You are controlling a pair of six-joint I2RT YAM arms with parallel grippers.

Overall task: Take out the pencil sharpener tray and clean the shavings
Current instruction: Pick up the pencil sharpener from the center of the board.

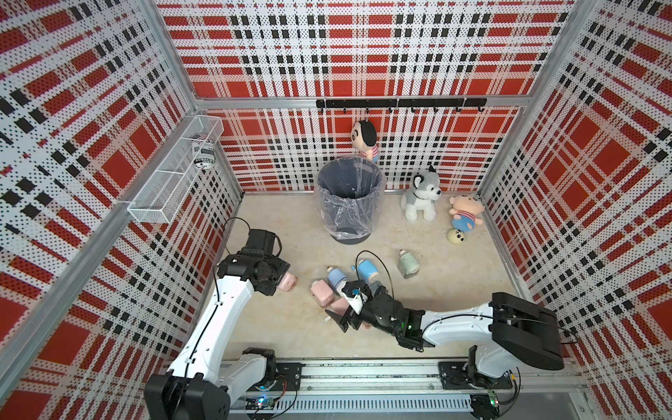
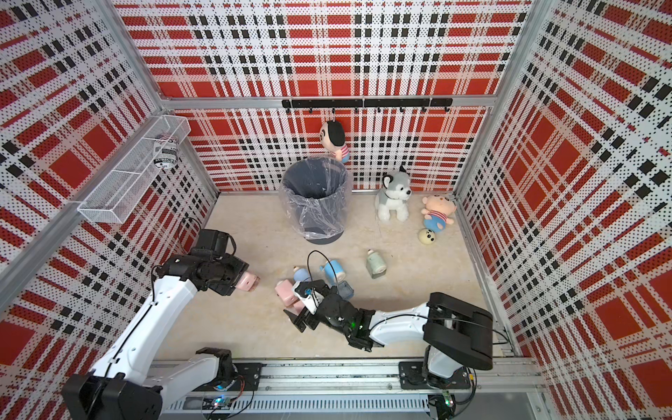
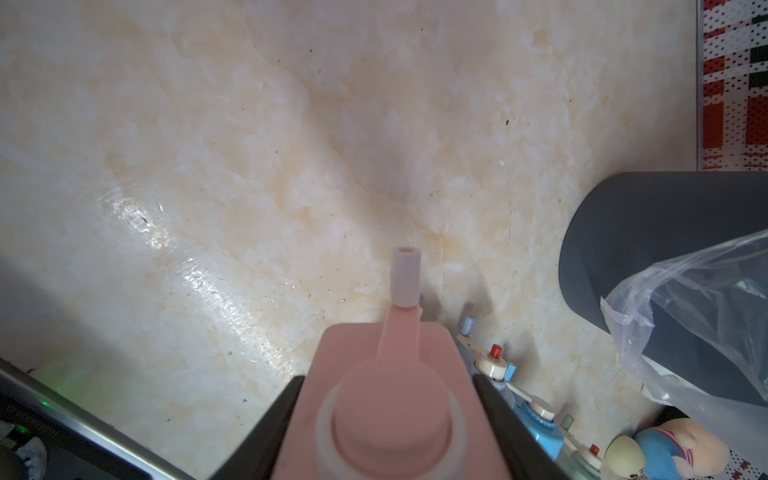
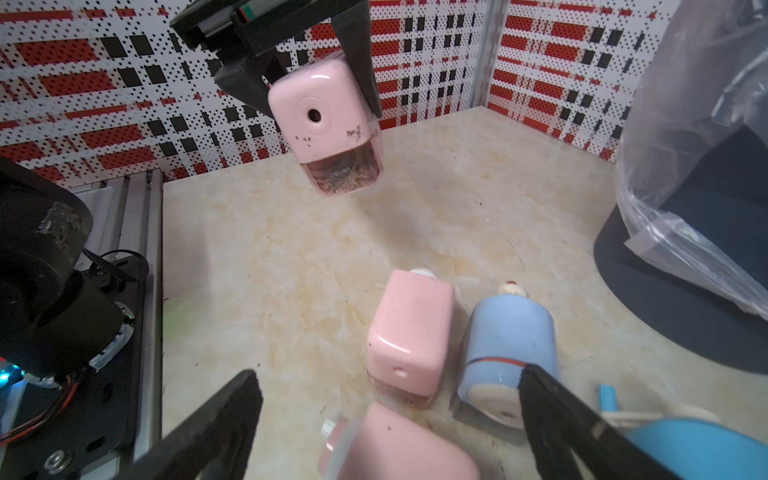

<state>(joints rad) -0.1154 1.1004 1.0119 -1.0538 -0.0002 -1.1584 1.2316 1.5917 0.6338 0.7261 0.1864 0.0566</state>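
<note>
Sharpener aloft: your left fingers clamp the pink body by its sides, clear of the table. That leaves the see-through tray at its foot, packed with shavings and not yet drawn out, exposed toward your other arm. Your right fingers stand wide and empty above the spare sharpeners, seemingly poised to pull that tray, with the lined bin waiting behind

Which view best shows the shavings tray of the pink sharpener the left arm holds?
Right wrist view: the clear tray faces it, shavings visible inside. In both top views the sharpener shows only pink body; the left wrist view, just its crank end.
</note>
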